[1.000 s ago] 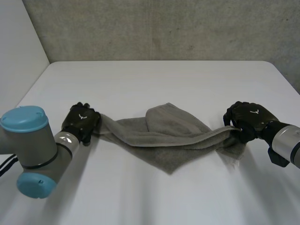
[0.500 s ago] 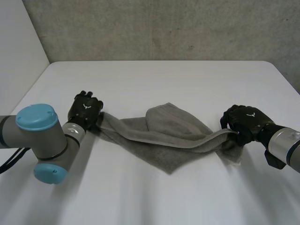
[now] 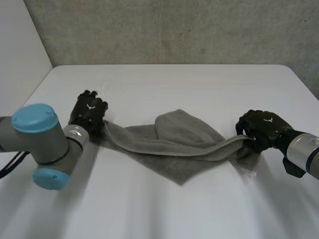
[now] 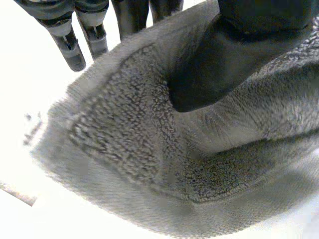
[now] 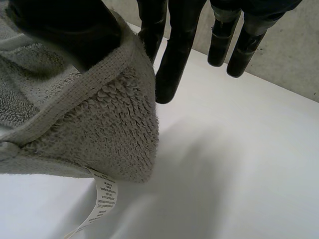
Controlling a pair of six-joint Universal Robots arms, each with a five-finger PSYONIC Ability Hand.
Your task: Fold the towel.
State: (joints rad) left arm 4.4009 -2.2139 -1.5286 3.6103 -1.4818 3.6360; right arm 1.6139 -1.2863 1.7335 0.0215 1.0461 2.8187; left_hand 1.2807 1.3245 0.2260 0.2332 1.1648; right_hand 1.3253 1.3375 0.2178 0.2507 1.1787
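A grey towel (image 3: 174,144) hangs stretched between my two hands, sagging onto the white table (image 3: 174,84) in the middle with a point of cloth toward the front. My left hand (image 3: 89,112) is shut on its left corner. In the left wrist view the thumb (image 4: 219,64) presses the towel (image 4: 129,149) against the fingers behind it. My right hand (image 3: 261,129) is shut on the right corner. There the thumb (image 5: 65,30) pinches the towel's hemmed edge (image 5: 99,134), and a white care label (image 5: 102,199) dangles below it.
A grey concrete wall (image 3: 174,30) runs along the table's far edge. My left arm's elbow with its light-blue cap (image 3: 32,119) sits low at the front left. Bare table lies behind and in front of the towel.
My left hand has slid a little toward the far side and closed on the towel's left corner, and its elbow has swung. The right hand has hardly moved.
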